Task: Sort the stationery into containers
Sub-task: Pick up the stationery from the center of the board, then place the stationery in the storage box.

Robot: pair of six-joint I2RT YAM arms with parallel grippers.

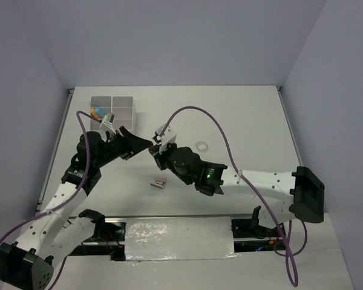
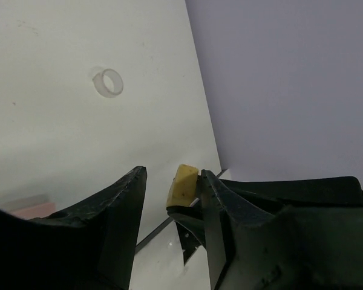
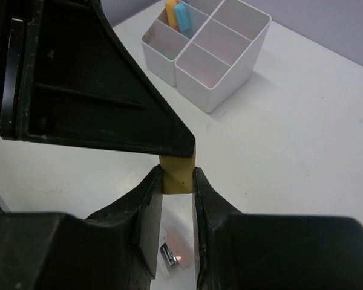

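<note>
Right gripper [image 3: 177, 182] pinching tan block [image 3: 179, 171] mid-table. Left gripper [image 1: 146, 144] spread, 1 finger against the block. White box [image 1: 124, 100] at 11 o'clock from it, tape ring [image 1: 201, 145] at 3 o'clock.

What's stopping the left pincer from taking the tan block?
Likely nothing, so yes: left pincer is open around the free end of the block; right pincer clamps the other end.
</note>
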